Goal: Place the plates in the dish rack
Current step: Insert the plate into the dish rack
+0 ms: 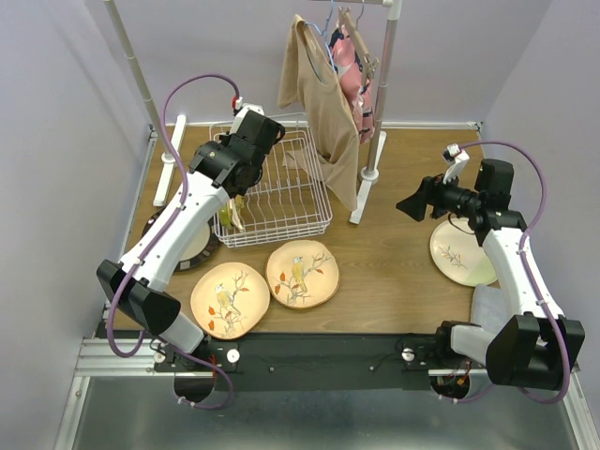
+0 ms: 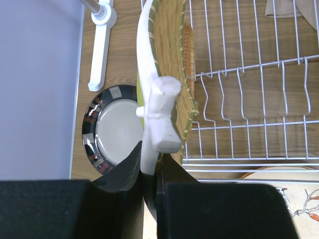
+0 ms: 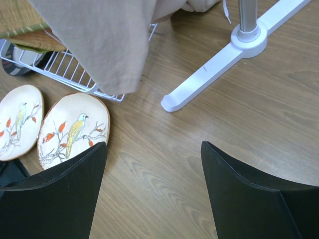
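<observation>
Beige top (image 1: 323,103) on clothes stand (image 1: 380,112) hangs over dish rack's (image 1: 281,187) far-right corner. Dark-rimmed plate (image 2: 112,129) flat just left of rack, 2 bird plates (image 1: 230,298) in front. L gripper (image 2: 149,167) pinched narrow on yellow-green woven plate (image 2: 169,50), on edge at rack's left end, white back facing left, long axis along floor wires. R gripper (image 3: 153,149) wide, empty.

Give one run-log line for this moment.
left end effector: shut on woven plate, upright at dish rack | right end effector: open, empty

Pale lilac walls (image 1: 56,141) enclose a wooden table (image 1: 384,281) where a white clothes rail (image 1: 385,70) holds a tan top (image 1: 323,112).
</observation>
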